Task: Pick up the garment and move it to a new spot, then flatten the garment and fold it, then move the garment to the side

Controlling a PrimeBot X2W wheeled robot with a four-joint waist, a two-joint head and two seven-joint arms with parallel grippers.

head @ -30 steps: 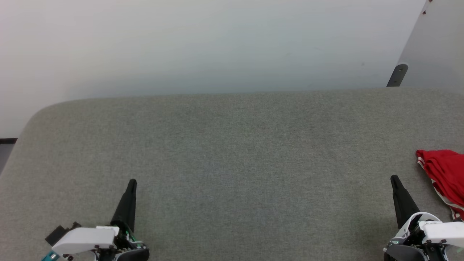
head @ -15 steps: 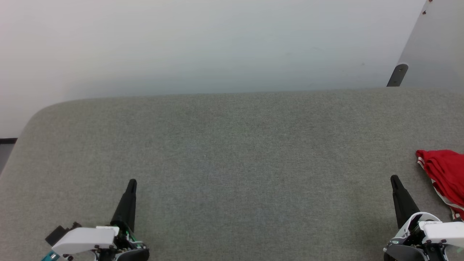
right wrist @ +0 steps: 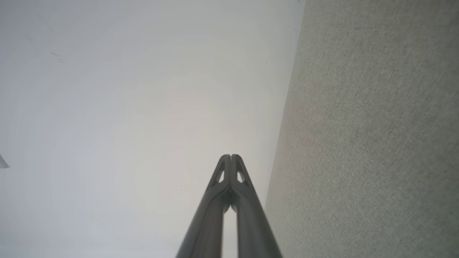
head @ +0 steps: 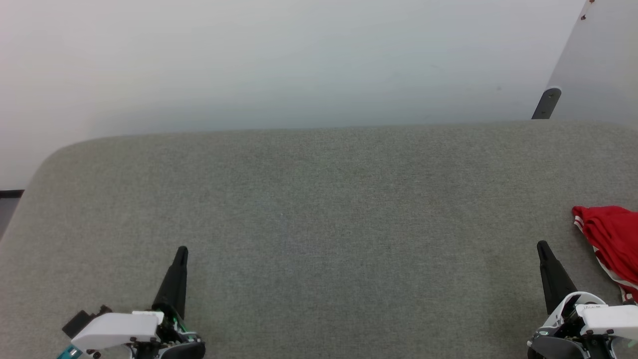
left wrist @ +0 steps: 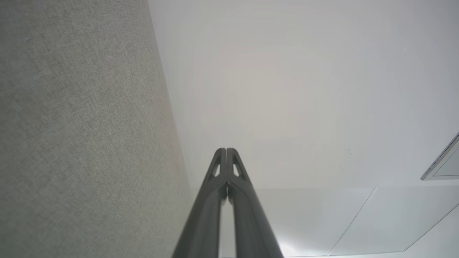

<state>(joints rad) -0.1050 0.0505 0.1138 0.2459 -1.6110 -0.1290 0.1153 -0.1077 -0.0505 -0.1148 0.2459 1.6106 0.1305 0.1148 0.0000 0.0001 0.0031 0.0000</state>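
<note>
At the near edge of the head view, the left claw (head: 181, 251) rises from the lower left and the right claw (head: 542, 245) from the lower right, each with white housing at its base. Both are clenched, the dark fingers pressed together to a single point and gripping nothing; the left wrist view (left wrist: 226, 149) and right wrist view (right wrist: 231, 156) show the same closed tips, with grey cloth to one side and pale wall beyond. Just to the right of the right claw, apart from it, the garment (head: 610, 237) lies bunched in a red heap with striped trim, cut off by the right edge of the picture. The grey fabric worktop (head: 319, 209) spreads bare between and beyond the claws to its rounded far-left corner. Behind it stands a pale wall (head: 299, 60), with a dark bracket (head: 546, 103) at the upper right. Set against the earlier pictures, nothing has shifted: claws, garment and camera sit exactly as they did.
</note>
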